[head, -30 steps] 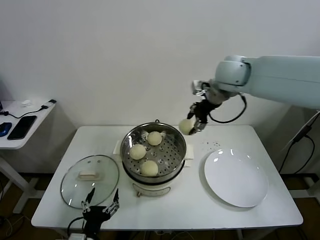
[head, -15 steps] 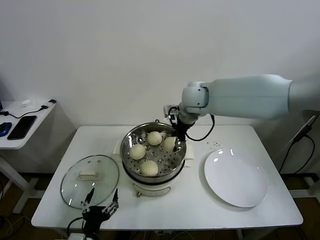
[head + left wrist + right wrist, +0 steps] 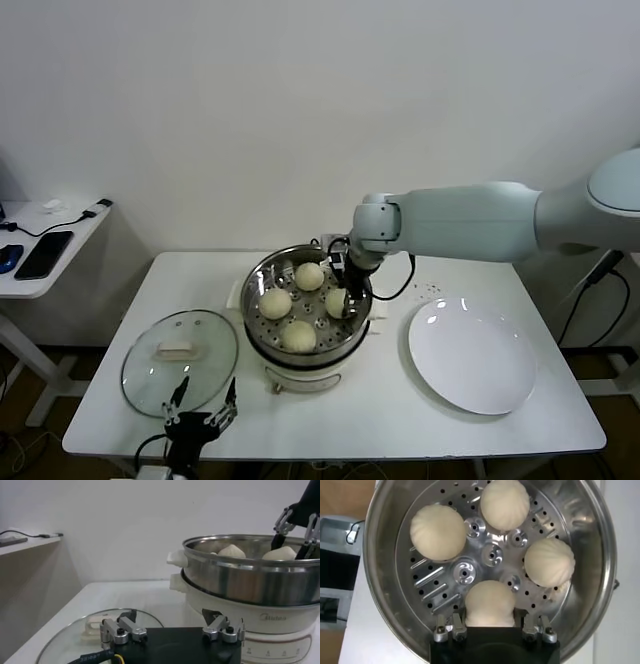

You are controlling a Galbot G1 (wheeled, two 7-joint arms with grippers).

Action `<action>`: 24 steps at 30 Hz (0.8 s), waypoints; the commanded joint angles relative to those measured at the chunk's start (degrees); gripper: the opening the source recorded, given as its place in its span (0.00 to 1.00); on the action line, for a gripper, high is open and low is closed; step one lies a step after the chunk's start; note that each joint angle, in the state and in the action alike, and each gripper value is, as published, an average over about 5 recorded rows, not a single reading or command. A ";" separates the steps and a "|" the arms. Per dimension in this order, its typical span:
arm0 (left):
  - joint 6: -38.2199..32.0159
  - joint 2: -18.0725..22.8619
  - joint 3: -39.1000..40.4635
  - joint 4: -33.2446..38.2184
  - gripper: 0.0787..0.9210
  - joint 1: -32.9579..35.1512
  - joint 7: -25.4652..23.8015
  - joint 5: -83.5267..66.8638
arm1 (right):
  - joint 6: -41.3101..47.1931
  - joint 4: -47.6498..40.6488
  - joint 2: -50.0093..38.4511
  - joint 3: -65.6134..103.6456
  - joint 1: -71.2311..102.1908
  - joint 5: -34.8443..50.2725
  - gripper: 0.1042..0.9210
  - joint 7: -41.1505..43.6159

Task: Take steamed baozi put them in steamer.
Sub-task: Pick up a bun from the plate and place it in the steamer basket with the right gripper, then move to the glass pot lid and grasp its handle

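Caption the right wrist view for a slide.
Right gripper sets the fourth baozi on the steamer tray beside three others.

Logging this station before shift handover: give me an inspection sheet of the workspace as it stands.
Surface: white table.
Job's things: four baozi in the steamer; fourth baozi on the perforated tray.
Clutter: glass lid and white plate on the table.
Grippers: right gripper inside the steamer, fingers around the fourth baozi; left gripper open at the table's front edge.
Cables: black cable on the right arm's wrist.
Surroundings: side table with phone.
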State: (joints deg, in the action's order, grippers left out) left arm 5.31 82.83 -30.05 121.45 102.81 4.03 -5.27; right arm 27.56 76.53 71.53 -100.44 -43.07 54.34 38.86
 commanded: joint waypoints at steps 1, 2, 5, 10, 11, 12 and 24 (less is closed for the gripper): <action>0.00 -0.04 0.03 0.21 0.88 0.13 -0.02 -0.02 | -1.63 -0.80 0.16 1.01 1.36 -1.24 0.69 0.75; 0.00 -0.04 0.04 0.26 0.88 0.16 -0.04 -0.02 | -2.59 -0.81 -0.17 1.04 0.78 -1.42 0.72 1.91; 0.00 -0.06 0.03 0.42 0.88 0.24 -0.12 -0.01 | -5.51 -0.76 -1.55 1.33 -1.40 -1.87 0.82 5.96; -0.12 -0.11 -0.03 0.96 0.88 0.32 -0.19 -0.03 | -7.90 0.36 -7.04 6.21 -4.45 0.10 0.88 9.04; -0.14 -0.10 -0.06 1.12 0.88 0.31 -0.18 -0.11 | -7.98 0.72 -8.85 8.32 -4.69 1.24 0.88 8.54; -0.23 -0.09 -0.11 1.24 0.88 0.30 -0.15 -0.28 | -7.84 1.00 -10.58 10.44 -4.61 2.46 0.88 7.29; -1.31 -1.81 -1.45 2.03 0.88 -1.78 0.39 -5.44 | -12.01 4.01 -31.46 44.69 16.49 -2.84 0.88 -28.63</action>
State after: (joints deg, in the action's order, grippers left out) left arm 4.47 82.09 -30.69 123.40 102.19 3.92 -7.41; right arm 19.66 77.60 56.68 -80.84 -40.74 55.88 31.97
